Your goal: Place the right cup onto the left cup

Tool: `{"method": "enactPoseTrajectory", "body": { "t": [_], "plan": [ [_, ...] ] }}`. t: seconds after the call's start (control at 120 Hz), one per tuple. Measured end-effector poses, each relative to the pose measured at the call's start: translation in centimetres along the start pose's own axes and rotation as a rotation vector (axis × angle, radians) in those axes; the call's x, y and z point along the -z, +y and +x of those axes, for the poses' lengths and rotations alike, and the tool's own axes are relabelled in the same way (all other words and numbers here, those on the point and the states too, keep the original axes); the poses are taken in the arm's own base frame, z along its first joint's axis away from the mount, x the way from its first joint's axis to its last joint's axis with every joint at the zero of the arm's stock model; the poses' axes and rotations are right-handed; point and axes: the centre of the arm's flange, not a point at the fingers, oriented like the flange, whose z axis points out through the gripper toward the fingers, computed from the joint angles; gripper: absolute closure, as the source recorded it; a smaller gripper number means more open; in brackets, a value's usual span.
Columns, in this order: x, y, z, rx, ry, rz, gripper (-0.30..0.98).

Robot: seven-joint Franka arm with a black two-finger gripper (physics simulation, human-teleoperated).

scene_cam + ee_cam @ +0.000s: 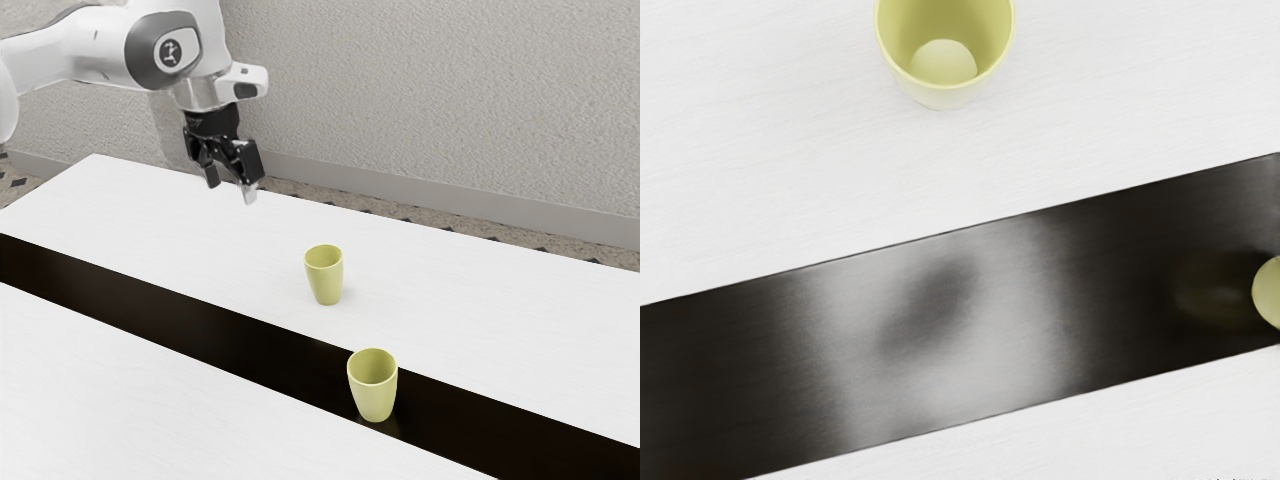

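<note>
Toward the exterior view's left, the end effector (231, 186) is hanging high over the desk (120, 200), its two fingers (248, 165) standing wide apart and holding nothing. Next along, the left cup (326, 285) is standing upright on the white top, its mouth facing up and ready to be receiving the other. Farther toward the exterior view's right, the right cup (374, 395), the one needing to be moved, is standing upright on the dark strip (250, 345), well apart from its twin. It is looking light and stiff, probably plastic or thin ceramic, so a modest squeeze should be sufficing; if it is ceramic, a hard knock could be chipping it. Its smooth side is probably offering little grip, and its taper is narrowing toward the foot, so a low hold could be letting it tilt. The better hold is likely lying at the rim, one finger going inside the mouth and the other pressing outside, straight across the wall. That way the narrow foot is staying free for settling into the left cup, where an off-centre lowering could be catching the rim and tipping both.
</note>
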Motion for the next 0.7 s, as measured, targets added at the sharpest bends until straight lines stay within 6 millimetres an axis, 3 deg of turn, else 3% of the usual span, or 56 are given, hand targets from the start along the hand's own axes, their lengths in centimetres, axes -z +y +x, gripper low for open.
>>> {"method": "enactPoseTrajectory", "body": {
  "t": [0.125,0.267,0.525,0.7],
  "plan": [
    [-5.1,3.1,-0.3,-0.023,-0.035,-0.023,0.00],
    [-8.5,5.3,-0.7,-0.027,-0.042,-0.045,0.00],
    [-11.5,12.2,-1.3,-0.077,-0.009,-0.043,0.00],
    [-15.6,12.9,0.5,-0.046,-0.011,-0.060,0.00]
  ]
}}
